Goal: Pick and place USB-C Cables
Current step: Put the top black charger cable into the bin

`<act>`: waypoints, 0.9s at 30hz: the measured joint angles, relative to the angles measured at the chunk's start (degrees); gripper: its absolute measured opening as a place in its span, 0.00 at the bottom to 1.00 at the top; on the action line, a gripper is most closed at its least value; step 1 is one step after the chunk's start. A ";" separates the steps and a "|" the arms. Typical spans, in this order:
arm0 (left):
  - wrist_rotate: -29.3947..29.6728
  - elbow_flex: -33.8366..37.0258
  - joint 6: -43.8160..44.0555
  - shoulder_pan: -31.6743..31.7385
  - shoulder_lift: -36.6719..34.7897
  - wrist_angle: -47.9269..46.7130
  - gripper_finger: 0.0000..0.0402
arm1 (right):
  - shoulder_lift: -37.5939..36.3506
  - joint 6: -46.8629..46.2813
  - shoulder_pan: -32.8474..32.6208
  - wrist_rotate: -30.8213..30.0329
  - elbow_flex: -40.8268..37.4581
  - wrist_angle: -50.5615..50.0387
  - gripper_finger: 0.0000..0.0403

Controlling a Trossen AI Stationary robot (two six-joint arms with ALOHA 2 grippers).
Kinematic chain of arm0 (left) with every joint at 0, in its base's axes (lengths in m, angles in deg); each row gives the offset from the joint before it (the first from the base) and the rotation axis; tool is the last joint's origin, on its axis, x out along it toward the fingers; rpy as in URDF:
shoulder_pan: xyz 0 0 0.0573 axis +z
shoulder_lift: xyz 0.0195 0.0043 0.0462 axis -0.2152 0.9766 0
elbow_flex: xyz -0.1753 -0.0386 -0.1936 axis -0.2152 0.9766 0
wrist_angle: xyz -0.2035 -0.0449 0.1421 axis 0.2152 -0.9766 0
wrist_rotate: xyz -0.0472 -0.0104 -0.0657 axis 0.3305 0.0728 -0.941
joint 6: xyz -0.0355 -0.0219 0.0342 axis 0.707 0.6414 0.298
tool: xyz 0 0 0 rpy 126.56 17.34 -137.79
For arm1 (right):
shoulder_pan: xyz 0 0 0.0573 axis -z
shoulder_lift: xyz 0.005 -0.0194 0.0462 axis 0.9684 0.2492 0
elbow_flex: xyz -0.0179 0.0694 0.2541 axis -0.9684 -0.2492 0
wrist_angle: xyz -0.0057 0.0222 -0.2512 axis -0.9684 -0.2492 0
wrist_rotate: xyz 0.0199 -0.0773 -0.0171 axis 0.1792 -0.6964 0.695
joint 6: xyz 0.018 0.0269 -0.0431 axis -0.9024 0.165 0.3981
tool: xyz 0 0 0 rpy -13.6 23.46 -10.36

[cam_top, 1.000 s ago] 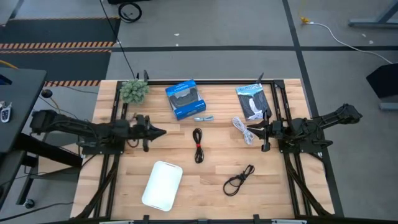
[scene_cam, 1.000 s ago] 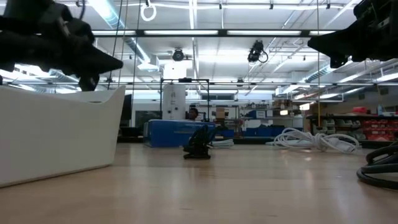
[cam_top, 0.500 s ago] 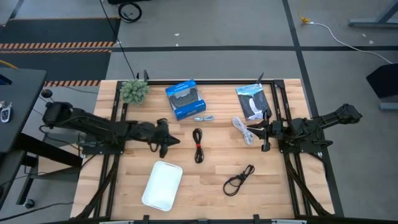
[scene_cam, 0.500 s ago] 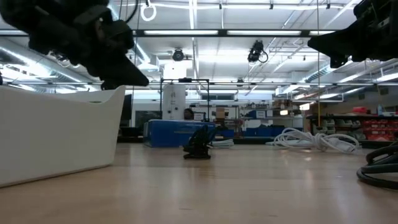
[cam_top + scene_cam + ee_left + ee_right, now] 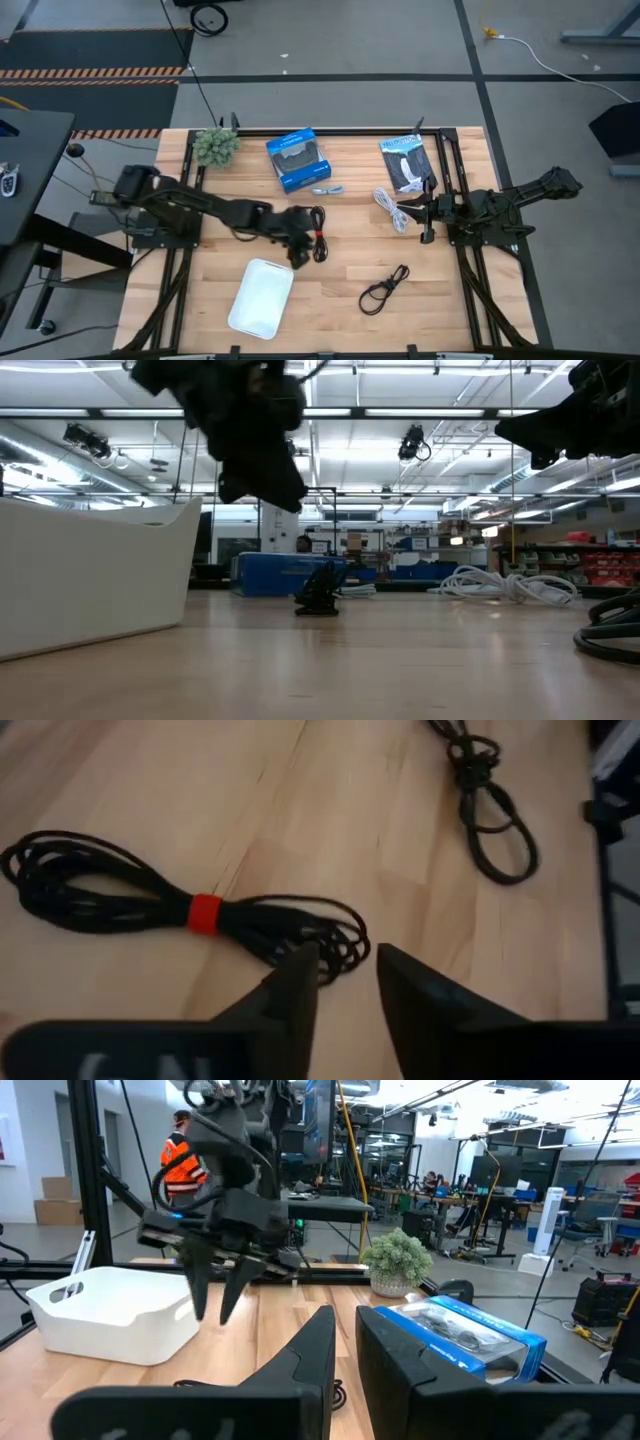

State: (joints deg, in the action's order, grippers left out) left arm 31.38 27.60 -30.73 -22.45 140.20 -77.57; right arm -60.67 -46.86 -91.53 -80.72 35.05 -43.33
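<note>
The black cable with a red band [image 5: 318, 233] lies flat mid-table, also seen in the left wrist view [image 5: 200, 913]. My left gripper [image 5: 304, 252] hovers open just left of its near end, above the table [image 5: 280, 495], its fingertips [image 5: 345, 970] touching nothing. A second black cable [image 5: 385, 288] lies toward the near right. The white cable [image 5: 388, 208] and the short pale grey cable [image 5: 322, 190] lie farther back. My right gripper [image 5: 405, 213] waits beside the white cable, its fingers a narrow gap apart [image 5: 345, 1330].
A white bin [image 5: 261, 297] stands near the left gripper, toward the near edge. A blue box [image 5: 295, 158], a black packet [image 5: 406, 162] and a small green plant [image 5: 214, 146] line the far edge. Bare wood shows between the cables.
My left arm has swung out from the table's left side toward the middle, passing over the bin's far side, and has tipped its gripper down beside the red-banded cable. The cables have not moved.
</note>
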 joint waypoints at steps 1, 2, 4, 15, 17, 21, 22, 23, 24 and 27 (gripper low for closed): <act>0.04 -2.45 0.22 0.00 1.66 -2.19 0.33 | 0.01 0.00 0.00 0.00 0.00 0.00 0.12; 0.06 -5.05 0.64 -0.02 3.47 -4.17 0.36 | 0.02 0.00 -0.02 0.00 0.00 0.01 0.12; 0.08 -10.05 1.81 -0.35 6.76 -8.46 0.39 | 0.00 0.00 0.00 0.00 0.02 0.11 0.12; 13.31 -35.99 10.04 -6.24 23.26 -33.21 0.43 | 0.01 0.00 -0.02 0.00 0.00 0.53 0.12; 15.31 -40.10 12.48 -7.06 25.76 -36.34 0.43 | 0.00 0.00 0.00 0.00 0.00 0.54 0.12; 16.72 -46.75 16.90 -7.88 30.07 -42.53 0.43 | 0.00 0.00 -0.02 0.00 0.00 0.95 0.12; 16.78 -47.88 17.69 -7.89 31.07 -43.68 0.43 | 0.02 0.00 -0.02 0.00 0.02 1.27 0.12; 16.79 -48.85 18.09 -7.89 31.88 -44.80 0.43 | 0.07 0.00 -0.02 0.00 0.00 1.51 0.12; 16.83 -49.56 18.32 -7.87 32.71 -45.71 0.43 | 0.09 0.00 -0.02 0.00 0.00 1.38 0.12; 16.83 -50.11 19.43 -7.82 34.25 -45.92 0.47 | 0.11 0.01 -0.02 0.00 0.02 1.40 0.12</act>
State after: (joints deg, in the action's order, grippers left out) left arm 48.20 -22.50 -11.29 -30.28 174.45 -123.49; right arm -60.56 -46.85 -91.56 -80.72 35.07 -41.93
